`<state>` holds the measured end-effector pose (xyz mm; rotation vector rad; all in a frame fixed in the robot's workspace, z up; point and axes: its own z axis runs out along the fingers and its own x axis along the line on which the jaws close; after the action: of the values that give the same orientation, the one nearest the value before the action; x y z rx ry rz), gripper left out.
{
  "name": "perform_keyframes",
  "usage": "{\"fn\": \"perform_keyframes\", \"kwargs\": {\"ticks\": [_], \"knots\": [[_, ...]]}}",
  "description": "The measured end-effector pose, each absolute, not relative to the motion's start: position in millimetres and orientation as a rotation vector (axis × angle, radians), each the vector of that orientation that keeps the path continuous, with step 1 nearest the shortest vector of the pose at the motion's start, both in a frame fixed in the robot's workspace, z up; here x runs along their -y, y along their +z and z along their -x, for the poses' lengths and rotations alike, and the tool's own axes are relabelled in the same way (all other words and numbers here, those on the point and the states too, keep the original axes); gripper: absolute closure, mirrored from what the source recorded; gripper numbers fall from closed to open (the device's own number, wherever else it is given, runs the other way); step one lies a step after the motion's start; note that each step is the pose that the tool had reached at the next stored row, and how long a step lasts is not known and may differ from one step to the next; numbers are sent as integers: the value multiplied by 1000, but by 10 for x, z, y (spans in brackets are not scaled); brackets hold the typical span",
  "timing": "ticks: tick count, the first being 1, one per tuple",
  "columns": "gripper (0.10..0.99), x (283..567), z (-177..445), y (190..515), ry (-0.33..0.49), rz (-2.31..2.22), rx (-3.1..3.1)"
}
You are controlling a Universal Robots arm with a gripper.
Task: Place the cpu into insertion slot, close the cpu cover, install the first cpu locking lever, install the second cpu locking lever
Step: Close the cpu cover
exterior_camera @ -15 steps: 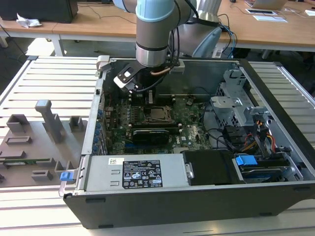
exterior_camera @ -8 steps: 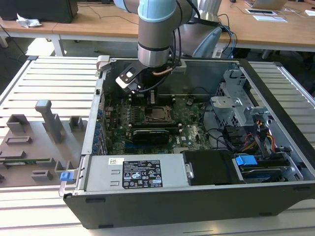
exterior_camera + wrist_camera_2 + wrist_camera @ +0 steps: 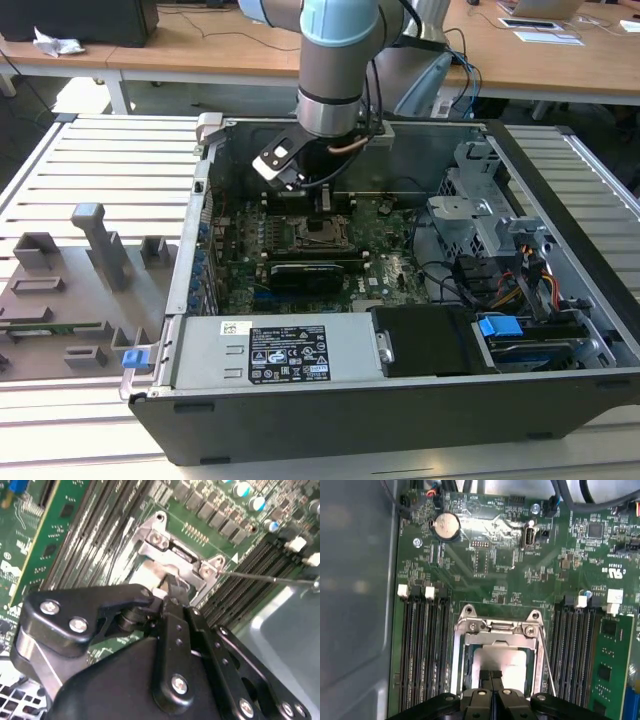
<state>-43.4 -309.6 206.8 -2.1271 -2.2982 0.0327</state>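
Silvery-grey and flat, the cpu (image 3: 502,660) lies in its socket on the green motherboard (image 3: 490,565). It shows through the square window of the cpu cover (image 3: 458,660), whose thin metal frame seems to lie down around it; whether the frame sits fully flat cannot be told. In the exterior view the socket is at six o'clock from the arm's wrist, with a long black card (image 3: 310,272) at six o'clock from the socket. Your gripper (image 3: 492,676) has its fingers pressed together with nothing between them, the tips over one edge of the cpu, either on it or just above. A thin wire locking lever (image 3: 546,665) stands unlatched just beside the cover, between it and the memory slots (image 3: 575,645). Watch two things, I'd judge: a push landing off-centre could tilt the chip on the socket contacts, and the loose lever could catch a finger. The chip's top looks plain and smooth, with a dull sheen.
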Motion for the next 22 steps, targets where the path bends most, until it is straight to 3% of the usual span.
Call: {"fn": "perform_keyframes", "kwargs": {"ticks": [7,15,22], "knots": [[980,3140,659,2055,17,2123,2295],[980,3143,479,2047,14,2122,2294],[980,3233,440,2254,-17,2109,2280]]}}
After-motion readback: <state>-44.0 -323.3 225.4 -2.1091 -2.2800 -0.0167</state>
